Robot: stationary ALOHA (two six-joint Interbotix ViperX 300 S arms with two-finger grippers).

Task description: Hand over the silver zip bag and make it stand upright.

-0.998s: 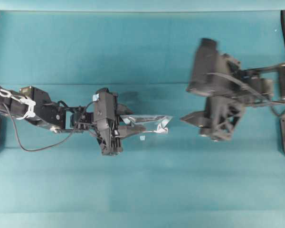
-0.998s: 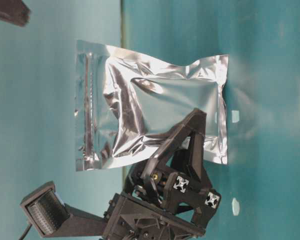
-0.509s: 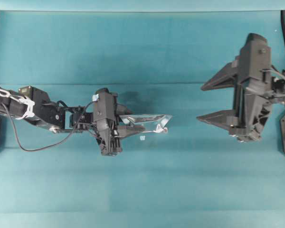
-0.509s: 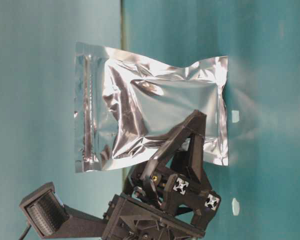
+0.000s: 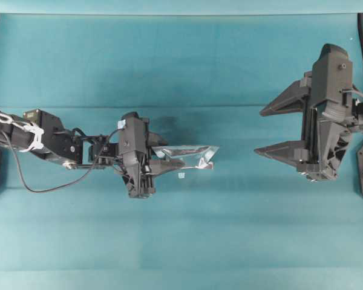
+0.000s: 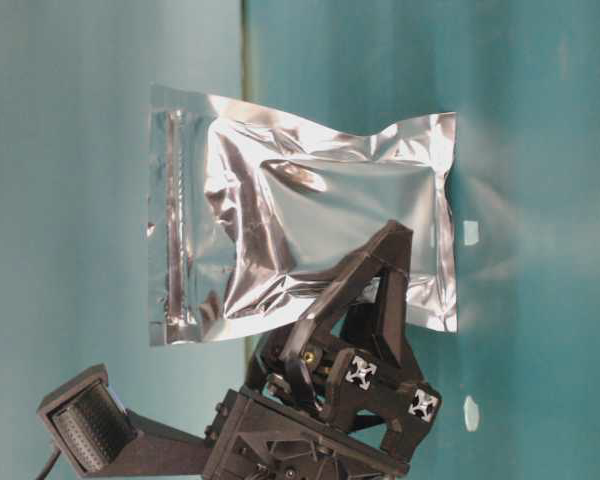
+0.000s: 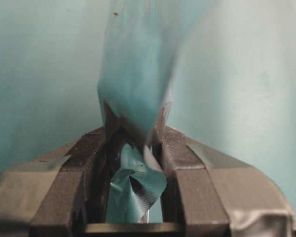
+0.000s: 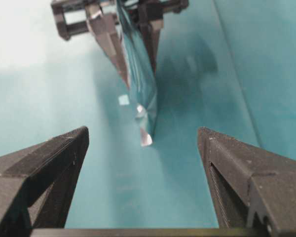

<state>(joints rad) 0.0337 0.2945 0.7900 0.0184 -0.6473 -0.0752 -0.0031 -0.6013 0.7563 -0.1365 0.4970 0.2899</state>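
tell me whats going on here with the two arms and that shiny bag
The left gripper is shut on one end of a silver zip bag, holding it edge-on with its free end pointing toward the other arm. The right gripper is wide open, lined up facing the bag across a clear gap and not touching it. The table-level view shows the crinkled bag with its zip strip along one short edge. The bag has already been passed across.

1. The silver zip bag (image 6: 300, 235) is seen as a crinkled, shiny foil pouch with a zip strip along one short edge.
2. It is held edge-on above the counter (image 5: 187, 60), clamped in the left pincer (image 5: 160, 162).
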